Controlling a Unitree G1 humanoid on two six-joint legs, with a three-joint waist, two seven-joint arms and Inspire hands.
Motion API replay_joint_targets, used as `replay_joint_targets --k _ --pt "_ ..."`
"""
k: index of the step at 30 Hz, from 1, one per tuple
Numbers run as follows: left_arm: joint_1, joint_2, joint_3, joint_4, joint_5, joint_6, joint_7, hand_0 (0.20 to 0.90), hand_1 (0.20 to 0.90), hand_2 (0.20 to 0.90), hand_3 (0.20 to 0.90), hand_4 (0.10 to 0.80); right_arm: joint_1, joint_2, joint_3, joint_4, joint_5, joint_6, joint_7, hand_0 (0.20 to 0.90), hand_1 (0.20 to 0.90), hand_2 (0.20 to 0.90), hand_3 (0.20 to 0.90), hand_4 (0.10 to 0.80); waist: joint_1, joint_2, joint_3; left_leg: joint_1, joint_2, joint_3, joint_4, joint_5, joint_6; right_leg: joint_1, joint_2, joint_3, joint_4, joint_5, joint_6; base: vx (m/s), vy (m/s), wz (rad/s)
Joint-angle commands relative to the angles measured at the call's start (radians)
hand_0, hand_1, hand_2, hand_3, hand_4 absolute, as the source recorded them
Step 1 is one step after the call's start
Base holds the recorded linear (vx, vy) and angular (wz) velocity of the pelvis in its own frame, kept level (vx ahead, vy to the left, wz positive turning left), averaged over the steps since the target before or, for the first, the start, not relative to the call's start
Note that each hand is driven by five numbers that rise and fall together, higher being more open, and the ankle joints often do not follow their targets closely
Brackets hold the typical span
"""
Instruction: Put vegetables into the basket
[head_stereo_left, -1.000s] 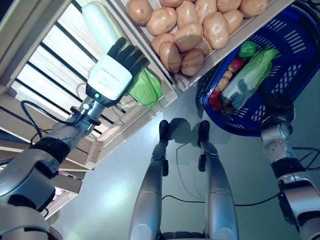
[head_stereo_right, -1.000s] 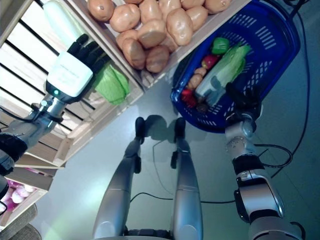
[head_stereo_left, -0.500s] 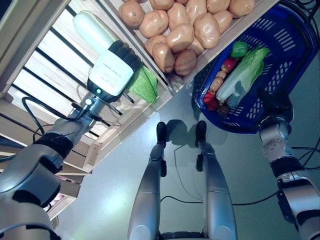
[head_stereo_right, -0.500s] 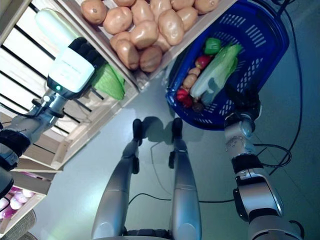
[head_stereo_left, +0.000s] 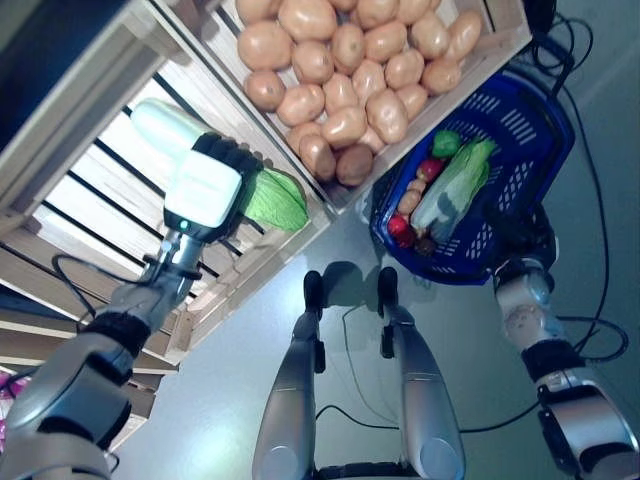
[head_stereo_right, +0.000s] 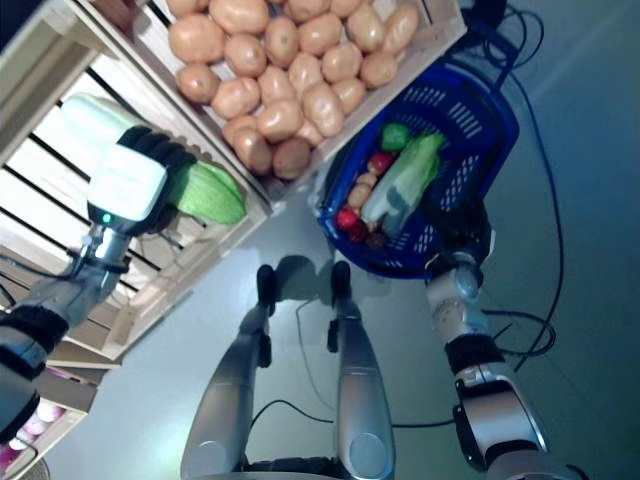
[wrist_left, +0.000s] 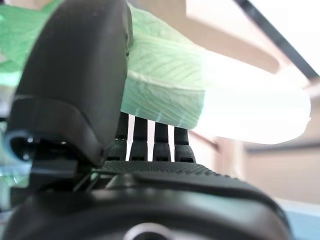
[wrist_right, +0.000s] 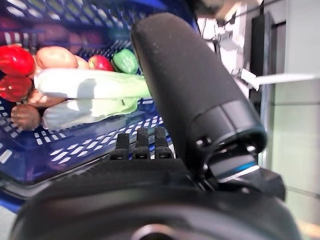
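Left hand (head_stereo_left: 205, 190) now gripping cabbage (head_stereo_left: 270, 198)

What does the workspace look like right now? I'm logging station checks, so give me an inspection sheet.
Surface: slatted wooden crate, grey floor below.
Job's things: napa cabbage in the left hand's grasp, over the slatted wooden crate; blue basket already holds another cabbage, a green pepper and red and brown vegetables.
Clutter: potatoes fill the neighbouring crate.
Hands: left hand curled round the napa cabbage; right hand open beside the blue basket.
Cables: dark loose cables on the floor beside the blue basket.
Surroundings: a lower crate of pinkish-red onions.
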Motion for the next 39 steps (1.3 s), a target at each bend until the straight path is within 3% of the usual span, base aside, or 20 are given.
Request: replay_joint_targets --k 1,5,11,14,17,18,21,25,27,30,34,39 --pt "-0.018 -0.001 0.142 -0.120 -0.042 -0.001 0.193 0.300 0.300 0.300 0.300 0.400 0.046 -0.047 -0.080 -0.133 -0.097 -0.088 0.004 0.900 0.900 0.900 0.900 0.800 0.039 0.033 -0.033 0.008 -0.017 0.011 0.022 -0.022 -0.036 0.127 -0.001 -0.058 -0.103 0.039 -0.005 0.092 -0.021 -0.01" --pt "0.182 -0.062 0.294 -0.260 -0.046 -0.041 0.219 0.300 0.300 0.300 0.300 0.400 0.178 -0.010 -0.130 -0.217 -0.148 -0.079 0.026 0.900 0.900 0.900 0.900 0.800 0.064 0.034 -0.096 0.080 -0.021 -0.005 -0.034 -0.019 -0.032 0.207 -0.014 -0.081 -0.152 0.038 -0.002 0.143 -0.028 0.06" --pt "0.375 -0.166 0.461 -0.444 -0.114 -0.159 0.158 0.300 0.300 0.300 0.300 0.400 0.306 0.039 -0.162 -0.335 -0.268 -0.060 0.064 0.900 0.900 0.900 0.900 0.800 0.084 0.033 -0.157 0.161 -0.011 -0.032 -0.090 -0.017 -0.031 0.301 -0.012 -0.096 -0.205 0.036 -0.001 0.149 -0.030 0.09" --pt "0.445 -0.230 0.530 -0.525 -0.217 -0.253 0.070 0.300 0.300 0.300 0.300 0.400 0.357 0.085 -0.161 -0.380 -0.326 -0.058 0.102 0.900 0.900 0.900 0.900 0.800 0.091 0.029 -0.192 0.217 -0.010 -0.048 -0.119 -0.018 -0.032 0.364 -0.009 -0.100 -0.233 0.031 0.000 0.181 -0.045 0.15" --pt "0.549 -0.353 0.603 -0.647 -0.471 -0.401 -0.185 0.300 0.300 0.300 0.300 0.400 0.443 0.140 -0.149 -0.478 -0.460 -0.055 0.191 0.900 0.900 0.900 0.900 0.800 0.097 0.019 -0.249 0.275 -0.007 -0.064 -0.143 -0.011 -0.031 0.437 -0.012 -0.119 -0.271 0.041 0.003 0.197 -0.043 0.20" --pt "0.568 -0.362 0.614 -0.666 -0.558 -0.429 -0.246 0.300 0.300 0.300 0.300 0.400 0.460 0.143 -0.147 -0.493 -0.470 -0.057 0.211 0.900 0.900 0.900 0.900 0.800 0.096 0.018 -0.255 0.289 -0.007 -0.068 -0.150 -0.010 -0.031 0.452 -0.011 -0.121 -0.280 0.044 0.005 0.222 -0.050 0.16" --pt "0.634 -0.434 0.601 -0.744 -0.932 -0.462 -0.650 0.300 0.300 0.300 0.300 0.400 0.520 0.136 -0.136 -0.557 -0.471 -0.062 0.358 0.900 0.900 0.900 0.900 0.800 0.105 0.009 -0.298 0.341 -0.007 -0.075 -0.170 -0.012 -0.029 0.511 -0.012 -0.131 -0.315 0.055 0.013 0.162 -0.036 0.08" --pt "0.672 -0.462 0.557 -0.794 -1.185 -0.399 -0.895 0.300 0.300 0.300 0.300 0.400 0.557 0.109 -0.111 -0.613 -0.439 -0.060 0.493 0.900 0.900 0.900 0.900 0.800 0.107 0.005 -0.326 0.379 -0.003 -0.072 -0.173 -0.019 -0.026 0.546 -0.011 -0.135 -0.328 0.060 0.016 0.130 -0.017 0.07" --pt "0.677 -0.480 0.509 -0.807 -1.391 -0.310 -1.057 0.300 0.300 0.300 0.300 0.400 0.570 0.074 -0.076 -0.663 -0.417 -0.038 0.618 0.900 0.900 0.900 0.900 0.800 0.105 0.004 -0.351 0.407 -0.004 -0.069 -0.173 -0.028 -0.023 0.571 -0.012 -0.135 -0.338 0.064 0.020 0.150 0.007 0.07" --pt "0.662 -0.485 0.439 -0.816 -1.490 -0.239 -1.171 0.300 0.300 0.300 0.300 0.400 0.567 0.039 -0.015 -0.717 -0.384 0.005 0.694 0.900 0.900 0.900 0.900 0.800 0.102 0.004 -0.377 0.436 -0.004 -0.067 -0.176 -0.038 -0.018 0.594 -0.013 -0.132 -0.344 0.064 0.024 0.107 0.006 0.14" --pt "0.636 -0.470 0.375 -0.840 -1.534 -0.202 -1.273 0.300 0.300 0.300 0.300 0.400 0.549 0.023 0.037 -0.728 -0.347 0.031 0.729 0.900 0.900 0.900 0.900 0.800 0.101 0.004 -0.395 0.460 -0.002 -0.065 -0.181 -0.045 -0.014 0.612 -0.014 -0.131 -0.349 0.064 0.026 0.057 0.002 0.02" --pt "0.574 -0.421 0.288 -0.867 -1.522 -0.159 -1.304 0.300 0.300 0.300 0.300 0.400 0.509 -0.027 0.113 -0.723 -0.364 0.051 0.784 0.900 0.900 0.900 0.900 0.800 0.099 0.003 -0.420 0.492 0.001 -0.060 -0.192 -0.056 -0.010 0.638 -0.013 -0.125 -0.362 0.064 0.031 0.052 0.007 0.00"
